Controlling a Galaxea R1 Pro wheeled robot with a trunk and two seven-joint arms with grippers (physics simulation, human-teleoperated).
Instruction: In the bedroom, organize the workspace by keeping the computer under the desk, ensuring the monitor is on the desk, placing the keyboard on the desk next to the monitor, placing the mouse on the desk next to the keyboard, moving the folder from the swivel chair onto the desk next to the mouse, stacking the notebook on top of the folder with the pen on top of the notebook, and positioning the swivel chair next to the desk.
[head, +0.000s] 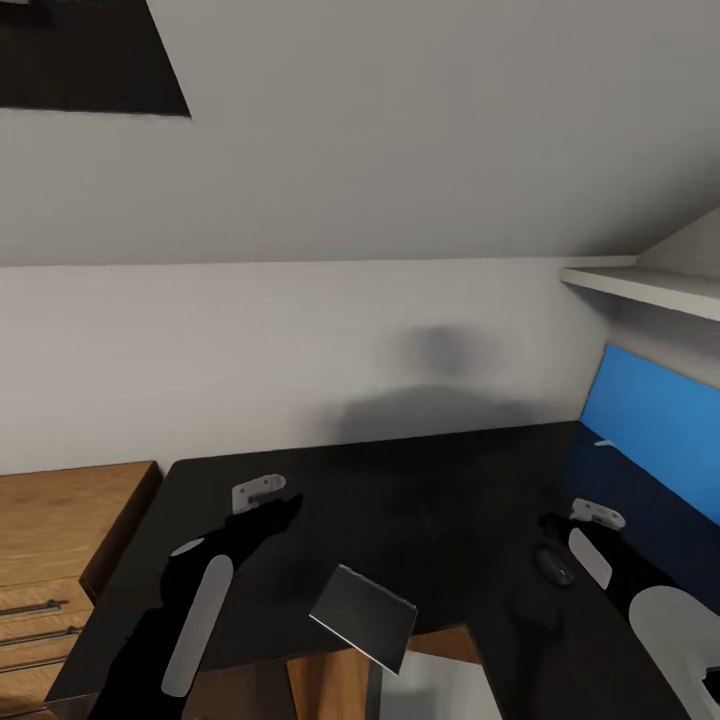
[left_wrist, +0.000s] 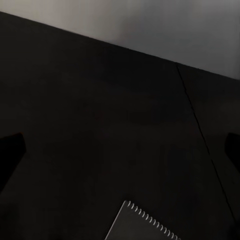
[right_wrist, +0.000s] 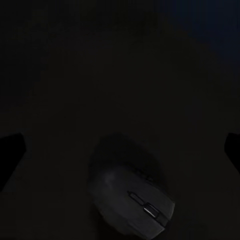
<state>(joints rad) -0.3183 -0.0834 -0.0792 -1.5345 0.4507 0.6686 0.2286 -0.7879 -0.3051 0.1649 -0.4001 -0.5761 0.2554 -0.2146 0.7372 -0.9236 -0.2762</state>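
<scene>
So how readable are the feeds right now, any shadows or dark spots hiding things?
Head view: evenly lit, soft blurred shadows on the wall above the desk. Left wrist view: dim, but the notebook and its spiral edge read clearly. Right wrist view: very dark; the mouse barely separates from the black desktop.

Head view evenly lit, soft blurred shadow on wall (head: 440, 385); both wrist views very dim, murky.
</scene>
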